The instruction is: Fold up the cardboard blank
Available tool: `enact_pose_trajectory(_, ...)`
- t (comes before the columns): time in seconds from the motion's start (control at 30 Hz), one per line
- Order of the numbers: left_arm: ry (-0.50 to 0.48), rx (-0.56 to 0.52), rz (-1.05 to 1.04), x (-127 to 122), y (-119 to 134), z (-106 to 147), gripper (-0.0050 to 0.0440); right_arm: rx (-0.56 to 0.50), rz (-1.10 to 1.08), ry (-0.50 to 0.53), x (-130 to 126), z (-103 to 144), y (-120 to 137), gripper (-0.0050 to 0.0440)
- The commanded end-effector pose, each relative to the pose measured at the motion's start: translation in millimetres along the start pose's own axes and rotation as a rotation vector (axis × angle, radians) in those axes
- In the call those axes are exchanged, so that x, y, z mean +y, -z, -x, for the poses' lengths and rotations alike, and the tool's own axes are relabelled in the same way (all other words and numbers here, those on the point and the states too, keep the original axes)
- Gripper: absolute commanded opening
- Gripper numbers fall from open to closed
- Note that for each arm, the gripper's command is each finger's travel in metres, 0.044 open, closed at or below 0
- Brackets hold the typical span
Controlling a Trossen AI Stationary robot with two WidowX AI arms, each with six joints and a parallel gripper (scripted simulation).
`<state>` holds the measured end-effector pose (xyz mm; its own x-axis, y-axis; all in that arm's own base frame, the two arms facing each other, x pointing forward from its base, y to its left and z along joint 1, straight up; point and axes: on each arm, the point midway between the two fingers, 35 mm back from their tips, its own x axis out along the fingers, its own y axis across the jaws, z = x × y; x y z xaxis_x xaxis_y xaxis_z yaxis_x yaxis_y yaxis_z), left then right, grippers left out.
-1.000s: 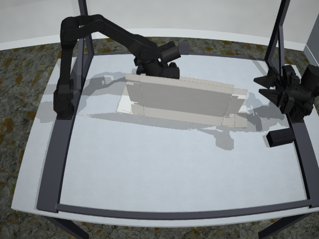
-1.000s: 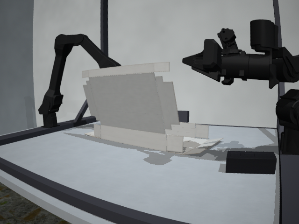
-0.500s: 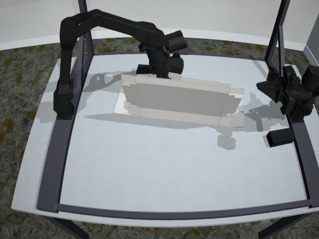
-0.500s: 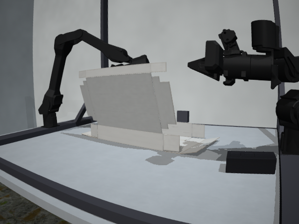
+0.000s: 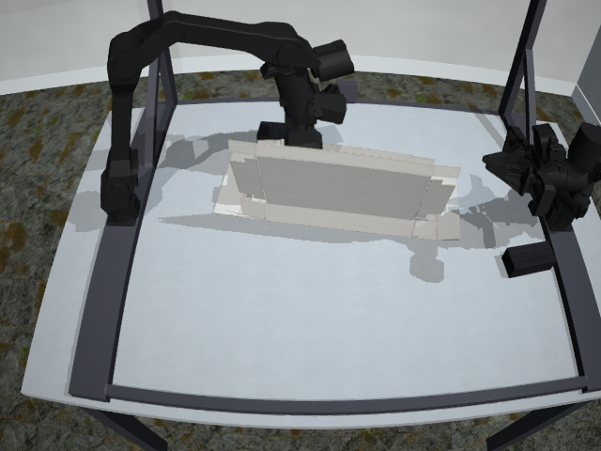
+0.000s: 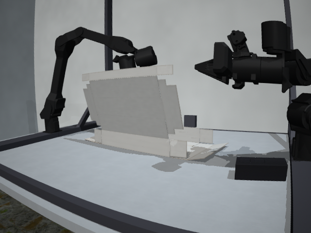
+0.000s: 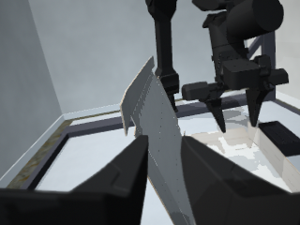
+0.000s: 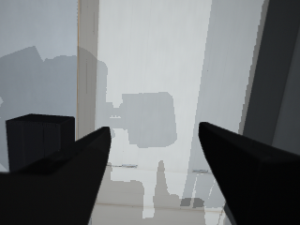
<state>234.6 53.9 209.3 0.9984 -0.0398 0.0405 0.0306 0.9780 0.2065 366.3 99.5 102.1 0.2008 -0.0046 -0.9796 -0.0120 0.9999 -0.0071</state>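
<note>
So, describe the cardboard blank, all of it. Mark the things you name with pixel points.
The cardboard blank (image 5: 339, 218) (image 6: 135, 144) (image 7: 281, 164) (image 8: 187, 47) is pale cream, greyer on its shaded lid (image 5: 342, 186) (image 6: 128, 105) (image 7: 157, 122). Its base is on the table; two low long walls stand along it. The lid rises steeply above one, leaning, with a pale strip along its top and stepped flaps at both ends. The right gripper (image 5: 489, 163) (image 6: 196, 66) (image 7: 164, 143) stands apart from it; the left gripper (image 7: 238, 129) (image 8: 154, 130) is at the lid's top edge, contact unclear.
</note>
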Motion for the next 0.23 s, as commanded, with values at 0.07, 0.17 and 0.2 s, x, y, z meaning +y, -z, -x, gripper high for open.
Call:
enact_pose_trajectory(0.07, 0.001, -0.008, -0.006, 0.5, -4.3, -0.2, 0.0218, -0.037, -0.002, -0.01, 0.8, 18.5, -7.2, 0.0413)
enact_pose_trajectory(0.17, 0.001, -0.008, -0.006, 0.5, -4.3, -0.2, 0.0282, -0.037, -0.002, -0.01, 0.8, 18.5, -7.2, 0.0437)
enact_pose_trajectory(0.2, 0.001, -0.008, -0.006, 0.5, -4.3, -0.2, 0.0282, -0.037, -0.002, -0.01, 0.8, 18.5, -7.2, 0.0437)
